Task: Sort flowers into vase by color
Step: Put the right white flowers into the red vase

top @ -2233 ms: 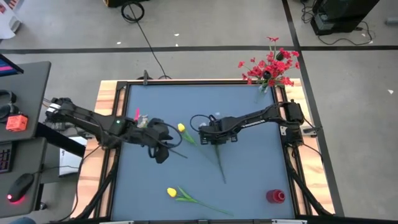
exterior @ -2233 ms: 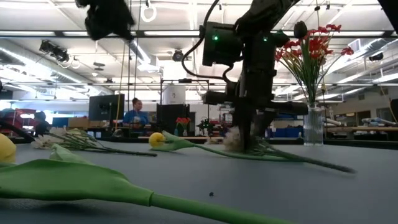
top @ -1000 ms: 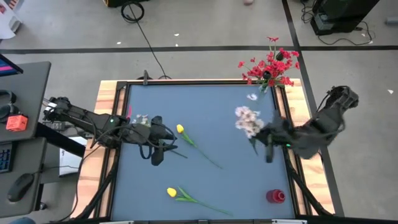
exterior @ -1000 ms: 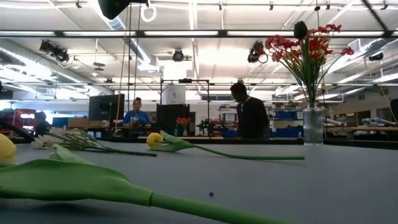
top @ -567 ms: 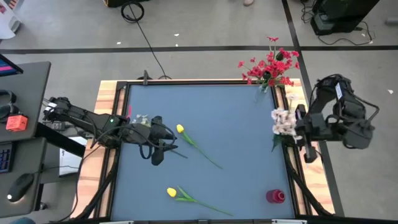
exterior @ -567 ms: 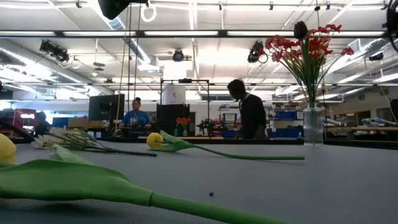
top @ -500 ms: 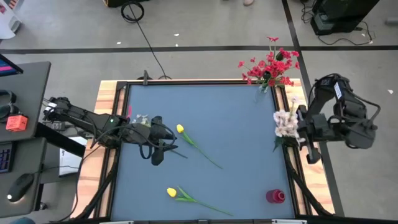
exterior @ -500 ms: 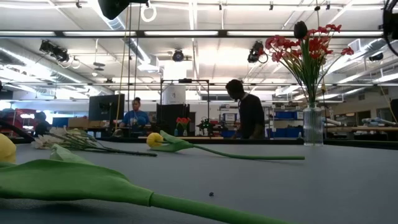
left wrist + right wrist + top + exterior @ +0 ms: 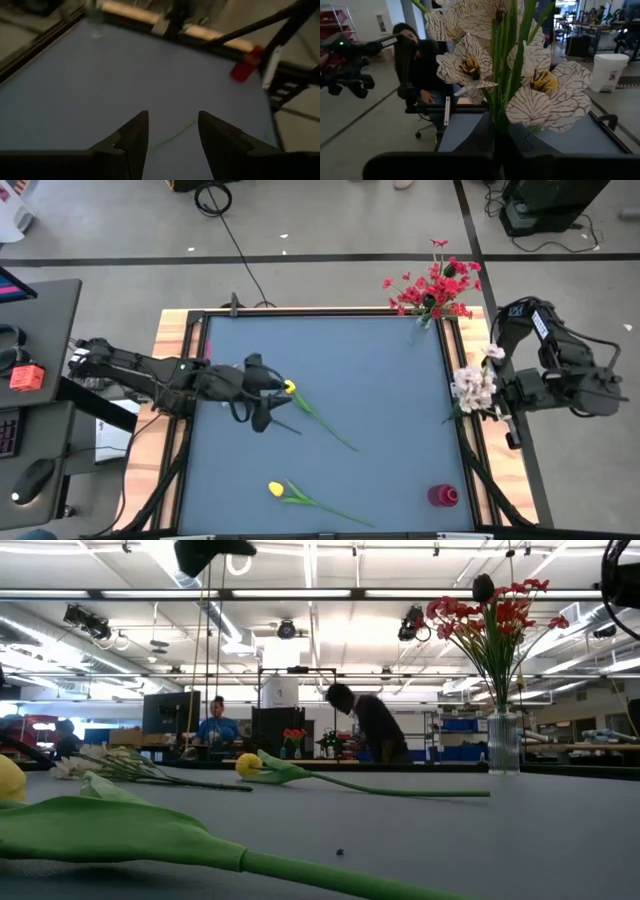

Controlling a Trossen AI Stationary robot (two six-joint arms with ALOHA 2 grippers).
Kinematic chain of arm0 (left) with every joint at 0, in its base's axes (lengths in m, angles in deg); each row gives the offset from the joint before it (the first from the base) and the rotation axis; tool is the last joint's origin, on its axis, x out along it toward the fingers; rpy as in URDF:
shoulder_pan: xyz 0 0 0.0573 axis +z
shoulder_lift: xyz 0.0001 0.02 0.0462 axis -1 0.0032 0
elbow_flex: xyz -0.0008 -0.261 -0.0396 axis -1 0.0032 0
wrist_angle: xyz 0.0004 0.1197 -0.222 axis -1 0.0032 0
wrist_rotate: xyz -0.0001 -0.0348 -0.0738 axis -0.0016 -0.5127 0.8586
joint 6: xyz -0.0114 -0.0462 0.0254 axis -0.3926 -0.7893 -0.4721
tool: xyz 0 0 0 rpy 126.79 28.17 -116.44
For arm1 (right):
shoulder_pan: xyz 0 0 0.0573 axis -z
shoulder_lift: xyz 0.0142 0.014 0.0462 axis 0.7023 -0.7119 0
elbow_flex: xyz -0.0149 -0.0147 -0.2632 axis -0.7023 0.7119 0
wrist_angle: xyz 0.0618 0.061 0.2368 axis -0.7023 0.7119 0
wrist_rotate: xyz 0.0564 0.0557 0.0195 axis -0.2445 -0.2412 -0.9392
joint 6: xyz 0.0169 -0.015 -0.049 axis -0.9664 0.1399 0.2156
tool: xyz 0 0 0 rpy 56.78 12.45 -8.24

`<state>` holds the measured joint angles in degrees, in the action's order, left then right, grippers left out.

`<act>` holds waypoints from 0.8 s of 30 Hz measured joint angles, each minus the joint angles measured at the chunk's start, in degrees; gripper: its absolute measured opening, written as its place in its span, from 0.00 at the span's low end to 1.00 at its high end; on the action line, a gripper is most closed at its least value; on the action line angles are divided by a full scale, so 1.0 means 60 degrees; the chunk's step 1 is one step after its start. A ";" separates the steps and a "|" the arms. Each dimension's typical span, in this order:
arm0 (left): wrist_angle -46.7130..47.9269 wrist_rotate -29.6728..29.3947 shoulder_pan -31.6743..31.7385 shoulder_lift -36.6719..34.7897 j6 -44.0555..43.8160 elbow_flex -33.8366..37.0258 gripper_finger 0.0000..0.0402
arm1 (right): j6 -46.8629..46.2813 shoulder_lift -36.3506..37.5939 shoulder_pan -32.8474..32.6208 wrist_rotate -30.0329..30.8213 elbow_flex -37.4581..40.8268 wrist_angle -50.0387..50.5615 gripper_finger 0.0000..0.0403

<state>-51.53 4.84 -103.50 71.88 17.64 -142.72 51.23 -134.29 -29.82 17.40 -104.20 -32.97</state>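
My right gripper point(image 9: 500, 402) is past the table's right edge, shut on a spray of whitish-pink blossoms point(image 9: 473, 388); in the right wrist view these veined blossoms point(image 9: 530, 100) stand over the fingers. My left gripper point(image 9: 262, 412) is open above the table, close to a yellow tulip point(image 9: 290, 387) that lies flat, and a length of green stem point(image 9: 175, 135) shows between its fingers. A second yellow tulip point(image 9: 276, 489) lies by the near edge. Red flowers point(image 9: 432, 288) stand in a glass vase point(image 9: 503, 742) at the far right corner. Another whitish spray point(image 9: 100, 760) lies on the left side. My right gripper pinches the spray's green stems point(image 9: 506, 120) between its two fingers, below the blossoms. The spray is lifted clear of the table. The blossoms rise beyond the fingertips, and the stem's lower end point(image 9: 448, 419) sticks out toward the table.
A red cup point(image 9: 443, 496) stands at the near right corner. The table has a black metal rim point(image 9: 176, 340). People point(image 9: 365, 725) are in the room behind the table. The middle of the blue tabletop point(image 9: 380, 380) has a tulip stem lying across it.
My right gripper has carried the whitish-pink spray from over the table's middle out past the right edge, and a little farther toward the right in the last half second. My left gripper has shifted slightly toward the yellow tulip. The tulips have stayed put.
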 joint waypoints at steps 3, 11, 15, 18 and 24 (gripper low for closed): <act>-0.0845 0.0078 0.0093 -0.0183 0.0714 0.0003 0.44 | -0.0028 0.0045 -0.0324 0.0431 0.0298 -0.0205 0.04; -0.1209 0.0064 0.0381 -0.0374 0.1603 -0.0001 0.44 | -0.0972 0.0204 -0.1219 0.1239 0.1333 -0.0518 0.04; -0.1304 0.0047 0.0399 -0.0372 0.1470 0.0000 0.44 | -0.0687 0.0200 -0.1577 0.1585 0.1653 -0.1453 0.04; -0.1283 0.0046 0.0398 -0.0371 0.1308 0.0002 0.44 | -0.0426 0.0189 -0.1802 0.1651 0.1947 -0.2166 0.04; -0.1297 0.0045 0.0395 -0.0371 0.1352 0.0003 0.44 | -0.0467 0.0185 -0.2319 0.1154 0.2816 -0.3749 0.04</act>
<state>-59.31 5.11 -101.13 69.65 25.75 -142.70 48.43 -133.18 -43.73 24.33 -87.30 -55.46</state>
